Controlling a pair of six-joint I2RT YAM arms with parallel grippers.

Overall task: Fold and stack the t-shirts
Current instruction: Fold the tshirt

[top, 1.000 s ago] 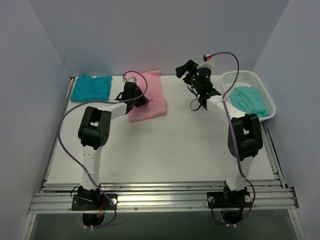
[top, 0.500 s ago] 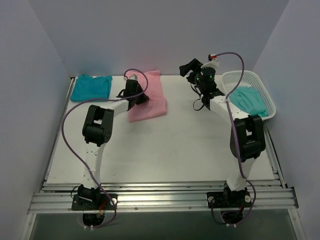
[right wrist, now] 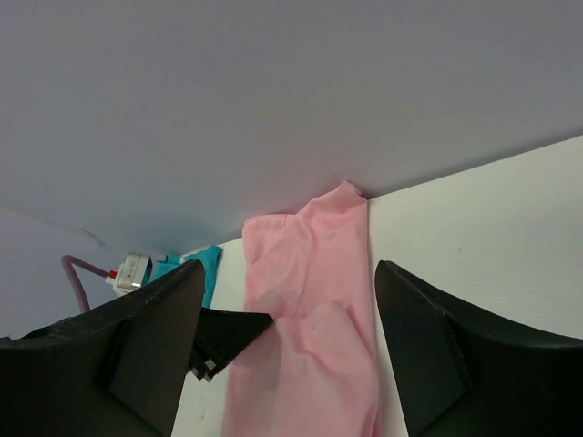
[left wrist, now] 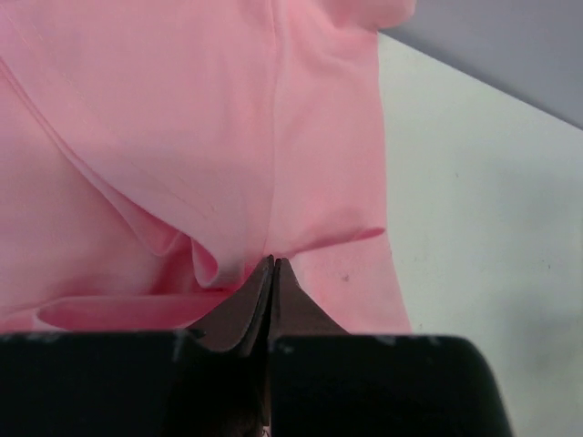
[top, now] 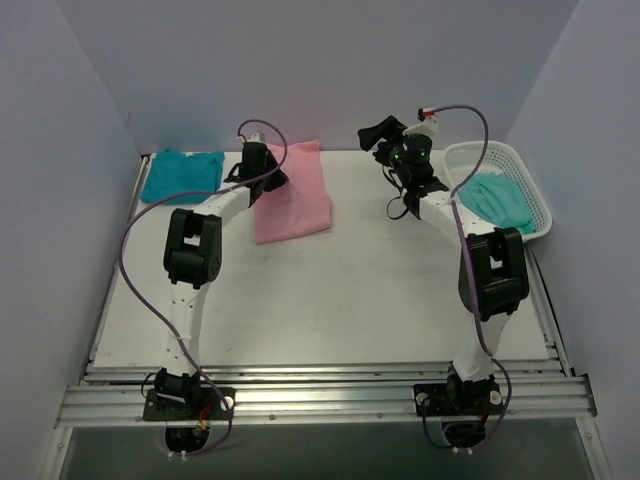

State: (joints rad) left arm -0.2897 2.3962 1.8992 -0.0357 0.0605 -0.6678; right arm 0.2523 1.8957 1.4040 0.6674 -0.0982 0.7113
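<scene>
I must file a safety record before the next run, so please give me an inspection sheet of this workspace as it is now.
Surface: white table, no spills seen.
Job's things: pink t-shirt partly folded at the far middle; deep teal t-shirt folded at the far left corner; mint-teal t-shirt loose inside the white mesh basket at the far right.
Clutter: nothing seen.
Grippers: left gripper shut, pinching a fold of the pink t-shirt; right gripper open and empty, raised above the table.
Cables: left purple cable and right purple cable loop freely, neither lying on cloth.
Surroundings: plain lilac walls on three sides; metal rail at the near edge.
</scene>
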